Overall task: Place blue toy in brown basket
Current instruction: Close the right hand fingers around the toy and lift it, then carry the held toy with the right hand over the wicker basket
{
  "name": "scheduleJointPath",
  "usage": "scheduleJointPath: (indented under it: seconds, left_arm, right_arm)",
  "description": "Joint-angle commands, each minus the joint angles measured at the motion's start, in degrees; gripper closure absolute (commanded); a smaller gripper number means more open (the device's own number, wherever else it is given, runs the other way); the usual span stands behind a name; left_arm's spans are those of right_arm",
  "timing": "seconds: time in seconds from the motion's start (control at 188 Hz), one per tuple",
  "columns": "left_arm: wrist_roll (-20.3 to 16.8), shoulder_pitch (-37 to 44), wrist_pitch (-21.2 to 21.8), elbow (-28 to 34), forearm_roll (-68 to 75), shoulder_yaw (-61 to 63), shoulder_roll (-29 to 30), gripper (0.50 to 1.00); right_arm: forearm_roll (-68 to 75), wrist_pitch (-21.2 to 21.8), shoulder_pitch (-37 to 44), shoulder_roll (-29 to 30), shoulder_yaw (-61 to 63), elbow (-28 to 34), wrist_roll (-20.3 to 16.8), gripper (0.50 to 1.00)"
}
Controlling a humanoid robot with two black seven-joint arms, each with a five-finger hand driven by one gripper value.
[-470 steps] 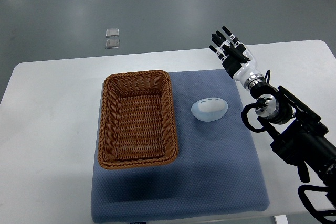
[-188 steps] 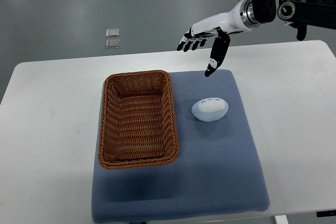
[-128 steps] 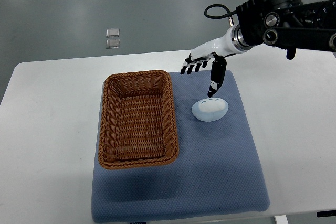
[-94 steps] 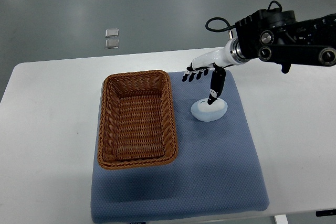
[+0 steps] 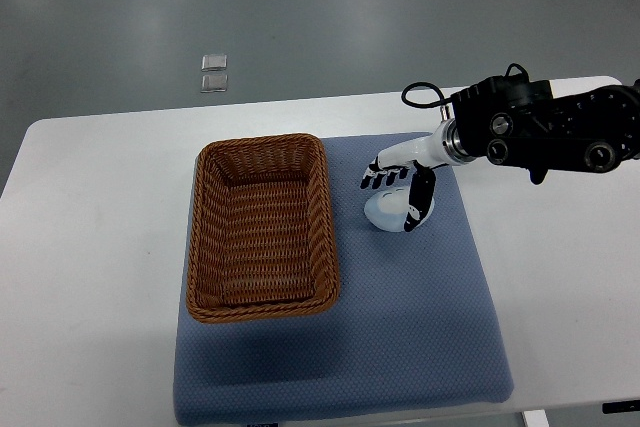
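Closing over the blue toy, the right hand is cupping it; the rounded toy risks slipping toward the brown basket.

The right hand is white-shelled with black fingertips, joined to a bulky black forearm bearing round silver fittings and what looks like a thin black cable looping above the wrist.

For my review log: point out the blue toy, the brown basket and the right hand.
blue toy [image 5: 386,213], top view, on its visible lower left side.
brown basket [image 5: 258,232], top view, on its woven floor.
right hand [image 5: 397,184], top view, over the toy, mid-hand.
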Motion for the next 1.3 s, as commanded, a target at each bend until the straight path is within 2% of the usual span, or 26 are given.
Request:
scheduleJointPath:
  seconds: [0.0,0.192,0.287,0.41,0.474,0.559,0.644,0.825,0.963,1.107,1.294]
  left_arm:
    - [0.0,0.0,0.0,0.0,0.0,0.0,0.0,0.5]
    - [0.0,0.0,0.0,0.1,0.0,0.0,0.0,0.5]
    - [0.0,0.0,0.0,0.1,-0.1,0.0,0.0,0.5]
    - [0.0,0.0,0.0,0.2,-0.1,-0.1,0.0,0.5]
    - [0.0,0.0,0.0,0.2,-0.1,-0.1,0.0,0.5]
    - [0.0,0.0,0.0,0.2,-0.1,-0.1,0.0,0.5]
    - [0.0,0.1,0.0,0.2,-0.1,-0.2,0.0,0.5]
    - [0.0,0.1,0.0,0.4,-0.2,-0.2,0.0,0.5]
    - [0.0,0.1,0.0,0.3,-0.2,-0.2,0.0,0.5]
    - [0.0,0.1,0.0,0.2,-0.1,-0.2,0.0,0.5]
    - [0.0,0.1,0.0,0.2,-0.1,-0.2,0.0,0.5]
  right_arm:
    - [-0.9,-0.9,-1.1,0.6,0.0,-1.1,-0.1,0.613]
    - [-1.8,-1.1,-2.6,1.3,0.3,-1.7,0.0,0.638]
    - [-1.9,-1.1,-3.2,1.3,0.4,-2.3,0.0,0.679]
    - [-2.5,-1.1,-4.0,1.7,0.4,-3.4,0.0,0.762]
    - [-2.9,-1.1,-4.5,2.0,0.4,-4.2,0.0,0.842]
    - [-3.4,-1.1,-4.3,1.8,0.4,-4.5,-0.1,0.912]
    - [-3.1,-0.1,-2.4,0.3,0.8,-3.7,-0.1,0.914]
    - [-1.9,3.7,9.9,-2.7,0.8,1.1,-0.1,0.914]
    - [3.1,4.5,16.8,-1.4,0.7,2.4,-0.1,0.912]
    - [7.0,4.0,21.3,5.8,0.4,1.8,-0.1,0.908]
    - [9.0,2.8,22.0,16.3,0.1,-1.5,0.0,0.908]
